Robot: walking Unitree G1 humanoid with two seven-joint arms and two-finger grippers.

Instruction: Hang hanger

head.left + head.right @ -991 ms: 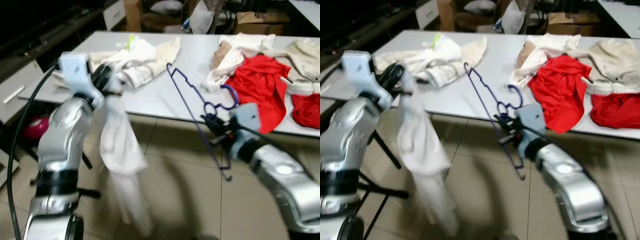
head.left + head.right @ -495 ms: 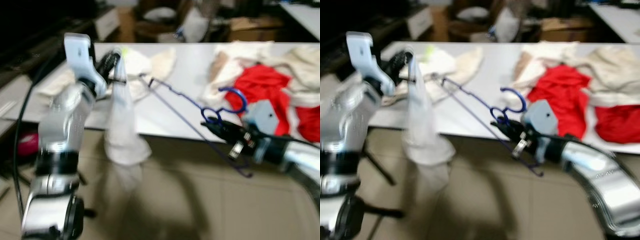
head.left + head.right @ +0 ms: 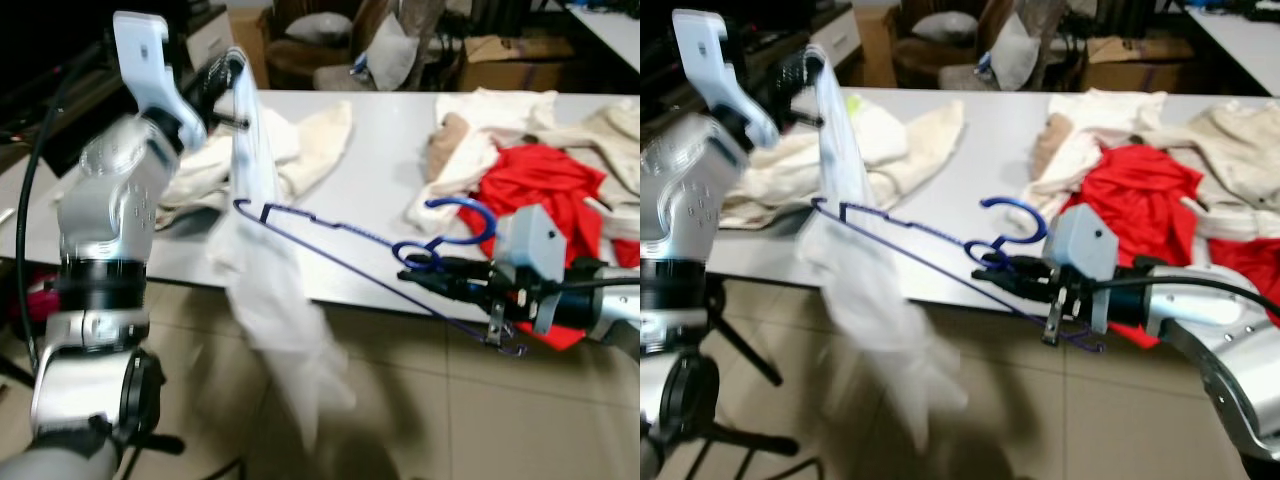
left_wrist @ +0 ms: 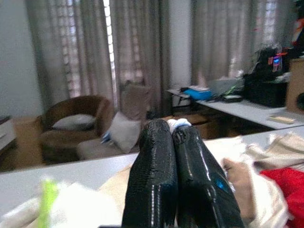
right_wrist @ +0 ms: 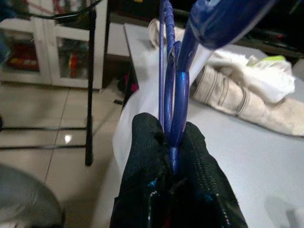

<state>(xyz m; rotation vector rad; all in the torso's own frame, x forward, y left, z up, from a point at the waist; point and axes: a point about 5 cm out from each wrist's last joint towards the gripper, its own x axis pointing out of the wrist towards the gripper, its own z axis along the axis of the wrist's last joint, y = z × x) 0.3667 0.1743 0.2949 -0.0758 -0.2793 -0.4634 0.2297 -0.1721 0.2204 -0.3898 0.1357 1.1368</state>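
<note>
Table (image 3: 380,150): long, pale grey, the landmark for every place below; tiled floor (image 3: 430,420) before its near edge.

Hanger (image 3: 330,235): blue wire, held nearly level over the near edge of the table, hook (image 3: 455,215) toward the table's right half, far tip in front of the white garment.

Right gripper (image 3: 425,270): just off the near edge of the table, right of its middle. Black fingers (image 5: 152,156) pressed together on the hanger where the neck twists below the hook.

Left gripper (image 3: 225,75): raised above the table's left end. Fingers (image 4: 161,175) squeezed tight on the top of the white garment, a scrap of white cloth showing at their tips.

White garment (image 3: 270,290): thin cloth, hangs from the left gripper down past the near edge of the table toward the floor, lower part blurred.

Cream clothes (image 3: 300,145): heaped on the table's left end, behind the white garment.

Red garment (image 3: 535,185): on the table's right half, spilling over the near edge, behind the right gripper.

Beige clothes (image 3: 480,115): on the table's right half, beside and behind the red garment.

Armchair (image 4: 80,123): brown, with a pale cushion, beyond the far side of the table, before curtained windows.
</note>
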